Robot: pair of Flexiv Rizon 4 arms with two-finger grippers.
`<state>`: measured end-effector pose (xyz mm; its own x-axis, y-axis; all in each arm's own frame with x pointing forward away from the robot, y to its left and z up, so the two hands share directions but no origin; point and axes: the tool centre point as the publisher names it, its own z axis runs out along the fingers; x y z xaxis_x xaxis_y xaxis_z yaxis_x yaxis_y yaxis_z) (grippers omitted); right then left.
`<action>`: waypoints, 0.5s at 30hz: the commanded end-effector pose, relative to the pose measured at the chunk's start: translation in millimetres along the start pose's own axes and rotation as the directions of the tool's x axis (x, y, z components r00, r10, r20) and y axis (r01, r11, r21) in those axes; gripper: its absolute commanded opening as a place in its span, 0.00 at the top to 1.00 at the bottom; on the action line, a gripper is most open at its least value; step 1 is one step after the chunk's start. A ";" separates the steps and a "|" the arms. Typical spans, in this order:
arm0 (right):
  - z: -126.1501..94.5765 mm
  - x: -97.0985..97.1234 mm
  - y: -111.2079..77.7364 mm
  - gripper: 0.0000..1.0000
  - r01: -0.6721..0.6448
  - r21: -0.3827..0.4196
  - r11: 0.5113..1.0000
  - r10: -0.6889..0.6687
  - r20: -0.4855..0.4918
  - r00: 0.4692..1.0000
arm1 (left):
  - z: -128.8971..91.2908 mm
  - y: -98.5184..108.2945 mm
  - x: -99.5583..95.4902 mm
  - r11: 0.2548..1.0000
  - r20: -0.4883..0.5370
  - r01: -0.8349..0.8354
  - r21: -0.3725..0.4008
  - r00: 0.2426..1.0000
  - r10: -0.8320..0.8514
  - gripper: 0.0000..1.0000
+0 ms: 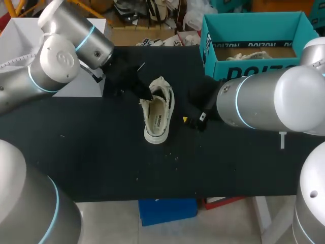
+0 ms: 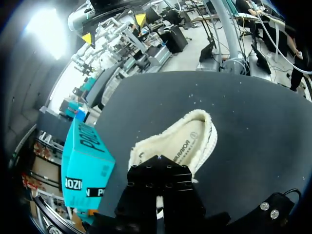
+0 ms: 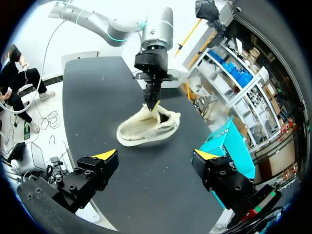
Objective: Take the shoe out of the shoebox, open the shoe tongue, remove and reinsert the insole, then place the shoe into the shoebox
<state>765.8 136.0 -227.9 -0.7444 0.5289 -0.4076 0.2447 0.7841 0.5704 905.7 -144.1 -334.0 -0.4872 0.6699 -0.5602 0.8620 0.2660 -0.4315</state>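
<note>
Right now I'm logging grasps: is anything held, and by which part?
The left gripper appears to pinch the shoe by its tongue area; the right gripper is open, holding nothing.

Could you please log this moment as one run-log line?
shoe: outside shoebox | left pincer: at shoe's opening | right pincer: open, clear of shoe

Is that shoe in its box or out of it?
Out: the shoe lies on the black table, apart from the teal shoebox.
</note>
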 end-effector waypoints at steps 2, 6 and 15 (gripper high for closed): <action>1.5 1.0 0.0 0.00 -0.001 -0.001 1.000 0.001 0.001 1.000 | -15.7 -1.1 8.3 0.999 0.002 -0.006 -0.036 1.000 0.006 1.00; 1.5 1.0 0.0 0.00 -0.001 -0.001 1.000 0.001 0.001 1.000 | -36.9 5.2 6.4 0.995 0.007 -0.038 -0.087 0.999 0.039 1.00; 1.5 1.0 0.0 0.00 -0.001 -0.001 1.000 0.001 0.001 1.000 | -42.2 31.1 -7.2 0.978 -0.062 -0.104 -0.180 0.994 0.094 1.00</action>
<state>765.8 136.0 -227.9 -0.7444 0.5289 -0.4076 0.2447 0.7841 0.5704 936.2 -100.6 -313.5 -0.3946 0.7184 -0.5729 0.9189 0.3093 -0.2450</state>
